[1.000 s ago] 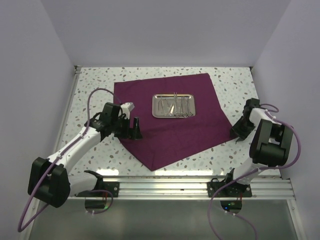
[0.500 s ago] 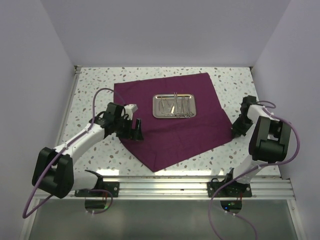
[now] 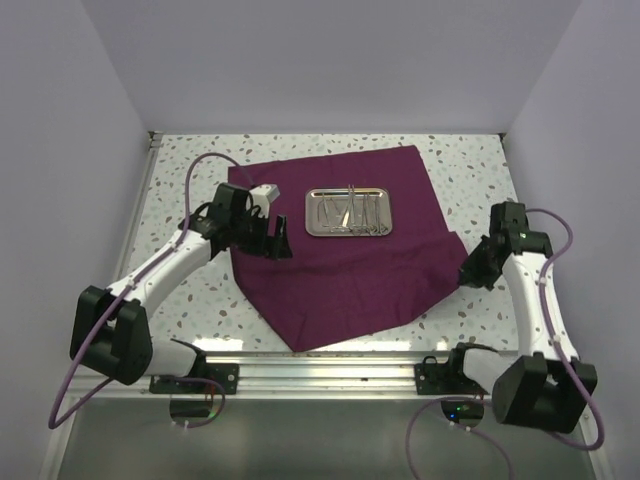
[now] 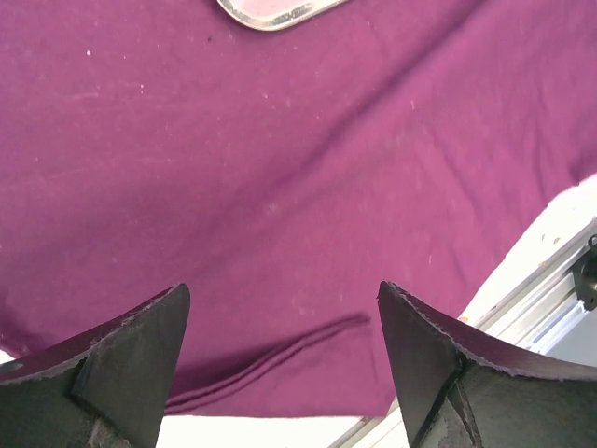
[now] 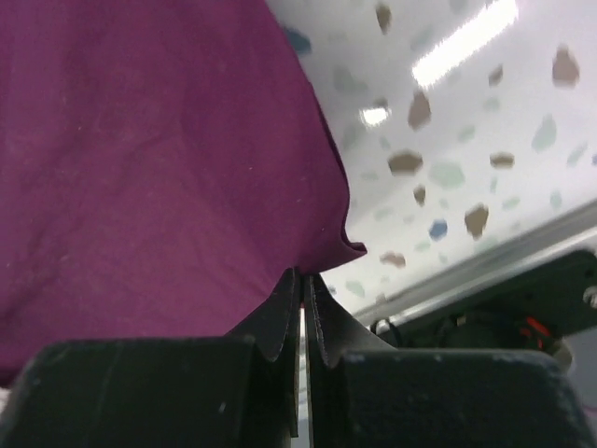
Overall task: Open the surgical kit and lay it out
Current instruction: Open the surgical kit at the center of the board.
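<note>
The cloth wrap [image 3: 340, 260] lies spread open, with the steel tray [image 3: 347, 212] on its far half. The right gripper [image 5: 300, 278] pinches the wrap's right corner tight. The left gripper [image 4: 280, 289] hovers over the cloth, spread wide and empty. Flattening looks nearly done; next, I'd say, release and reach for the tray.

Cloth wrap [image 3: 340, 250] spread over middle of worktop [image 3: 470, 170]; one corner points at near rail [image 3: 330, 372], far edge toward back wall.

Steel tray [image 3: 347, 212] sits on the cloth, behind its centre. Instruments [image 3: 355, 214] lie inside tray, side by side; too small to tell which is which.

Left gripper [image 3: 278, 244] over left part of cloth, left of tray and slightly nearer; contact with cloth unclear. Left wrist view: fingers apart, tray edge beyond them.

Right gripper [image 3: 467, 273] at cloth's right corner, well right of tray, fingers [image 5: 284, 313] pinched together on the hem.

Arm bases stand on the rail.
</note>
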Controlling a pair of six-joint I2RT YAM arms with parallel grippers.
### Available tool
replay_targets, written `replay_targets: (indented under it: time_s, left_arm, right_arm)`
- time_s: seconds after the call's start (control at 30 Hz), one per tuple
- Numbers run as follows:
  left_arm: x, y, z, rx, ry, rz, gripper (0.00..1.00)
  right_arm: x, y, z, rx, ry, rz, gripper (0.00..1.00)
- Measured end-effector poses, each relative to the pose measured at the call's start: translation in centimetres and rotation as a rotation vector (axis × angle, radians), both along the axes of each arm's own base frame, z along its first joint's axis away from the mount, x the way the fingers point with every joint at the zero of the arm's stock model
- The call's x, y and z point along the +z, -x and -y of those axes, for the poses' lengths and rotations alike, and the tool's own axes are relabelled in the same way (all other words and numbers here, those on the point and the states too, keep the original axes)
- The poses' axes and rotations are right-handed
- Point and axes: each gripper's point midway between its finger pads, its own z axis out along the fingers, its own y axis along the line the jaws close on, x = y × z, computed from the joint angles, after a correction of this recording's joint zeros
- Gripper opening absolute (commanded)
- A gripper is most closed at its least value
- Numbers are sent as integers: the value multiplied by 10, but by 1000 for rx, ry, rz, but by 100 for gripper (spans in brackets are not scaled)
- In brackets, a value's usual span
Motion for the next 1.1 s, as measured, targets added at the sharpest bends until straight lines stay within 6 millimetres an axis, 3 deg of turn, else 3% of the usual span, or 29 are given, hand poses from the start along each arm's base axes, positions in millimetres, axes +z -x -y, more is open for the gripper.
replay_targets:
  time_s: [0.13,0.17,0.2,0.23,0.27,0.37,0.57,0.7,0.9,1.1]
  left_arm:
    - [0,-2,1,-1,-1,-3,86]
    - [-1,-2,1,-1,-2,-6,86]
    - [-2,-2,1,-1,-4,-10,85]
    - [-3,-2,1,-1,-5,-13,86]
    - [-3,-2,1,-1,-6,-15,86]
    - [-3,-1,0,-2,-11,-21,86]
    - [3,0,0,-7,-6,-11,86]
    - [4,11,7,-29,-11,-7,84]
    - [-19,49,31,-95,-59,-67,82]
    - [-38,85,70,-144,-65,-136,81]
  right_arm:
    - [1,42,-13,-36,-49,-36,0]
    - [-1,52,-16,-39,-60,-51,4]
    - [-4,62,-20,-42,-72,-69,20]
    - [-8,71,-22,-43,-79,-83,50]
    - [-13,79,-25,-43,-90,-98,98]
    - [-24,101,-35,-22,-131,-143,98]
    - [-15,101,-38,-12,-146,-133,98]
    - [11,72,-32,4,-132,-93,98]
    - [36,23,-25,30,-117,9,98]
    - [37,22,-27,54,-118,14,98]
